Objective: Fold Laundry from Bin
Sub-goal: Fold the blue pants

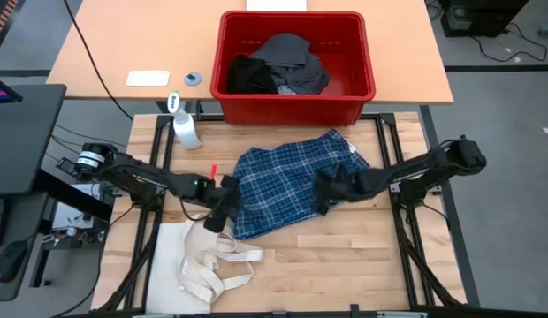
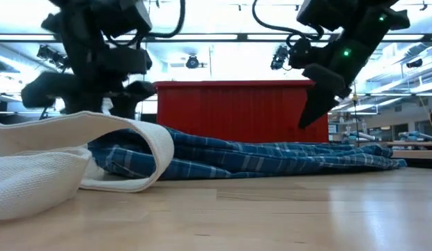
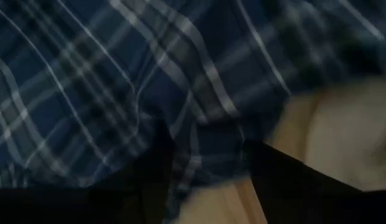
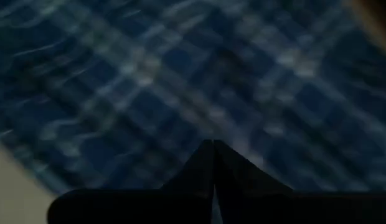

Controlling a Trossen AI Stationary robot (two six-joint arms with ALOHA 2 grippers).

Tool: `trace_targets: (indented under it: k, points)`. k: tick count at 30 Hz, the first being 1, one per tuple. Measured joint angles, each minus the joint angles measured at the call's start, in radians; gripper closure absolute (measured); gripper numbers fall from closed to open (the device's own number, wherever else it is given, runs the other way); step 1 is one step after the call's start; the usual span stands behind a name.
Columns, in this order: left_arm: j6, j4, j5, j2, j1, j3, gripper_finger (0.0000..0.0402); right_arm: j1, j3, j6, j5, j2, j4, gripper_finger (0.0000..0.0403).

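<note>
bin (image 1: pixel 296 97) contents in high view only, dark laundry (image 1: pixel 278 66)

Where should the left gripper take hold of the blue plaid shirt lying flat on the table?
Probably the blue plaid shirt is best pinched at its near-left hem, coming low from the left, where the open left gripper already sits: that edge lies free on the table, so a finger can slip underneath.

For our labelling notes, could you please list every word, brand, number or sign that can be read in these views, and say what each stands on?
None can be read.
White plastic spray bottle: a small dark mark on its head, too small to read.
Flat white rectangular card on the tan table: no print shows.
Large red plastic bin, blue plaid shirt, cream canvas tote bag: no lettering shows.
</note>
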Motion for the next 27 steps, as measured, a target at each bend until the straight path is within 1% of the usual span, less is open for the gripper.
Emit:
trace_targets:
  k: [4, 7, 11, 13, 15, 17, 19, 21, 22, 24, 27]
  points:
    - [-0.002, 0.208, 0.030, 0.020, -0.004, -0.055, 0.0192, 0.055, 0.000, 0.050, -0.061, 0.094, -0.022, 0.0387]
    - [-0.010, 0.404, 0.089, 0.047, -0.012, -0.072, 0.0192, 0.071, 0.000, 0.111, -0.084, 0.130, -0.121, 0.0387]
    - [-0.013, 0.622, 0.150, 0.115, -0.032, -0.073, 0.0192, 0.091, -0.001, 0.193, -0.078, 0.127, -0.213, 0.0387]
    - [-0.014, 0.704, 0.191, 0.139, -0.044, -0.074, 0.0192, 0.098, 0.004, 0.215, -0.085, 0.111, -0.237, 0.0387]
    - [-0.007, 0.773, 0.245, 0.155, -0.058, -0.070, 0.0192, 0.101, 0.022, 0.244, -0.102, 0.102, -0.323, 0.0387]
    - [0.012, 0.758, 0.270, 0.143, -0.071, -0.072, 0.0192, 0.101, 0.042, 0.274, -0.095, 0.100, -0.466, 0.0387]
    - [0.022, 0.750, 0.273, 0.129, -0.079, -0.064, 0.0192, 0.101, 0.063, 0.325, -0.047, 0.100, -0.628, 0.0387]
    - [0.023, 0.714, 0.273, 0.088, -0.080, -0.066, 0.0192, 0.101, 0.083, 0.380, 0.006, 0.093, -0.745, 0.0387]
    - [0.024, 0.705, 0.269, 0.073, -0.078, -0.063, 0.0192, 0.100, 0.092, 0.402, 0.024, 0.087, -0.775, 0.0387]
    - [0.023, 0.615, 0.237, 0.030, -0.071, -0.064, 0.0192, 0.109, 0.112, 0.427, 0.034, 0.072, -0.812, 0.0387]
    - [0.017, 0.473, 0.171, -0.035, -0.052, -0.063, 0.0192, 0.138, 0.125, 0.438, 0.024, 0.047, -0.773, 0.0387]
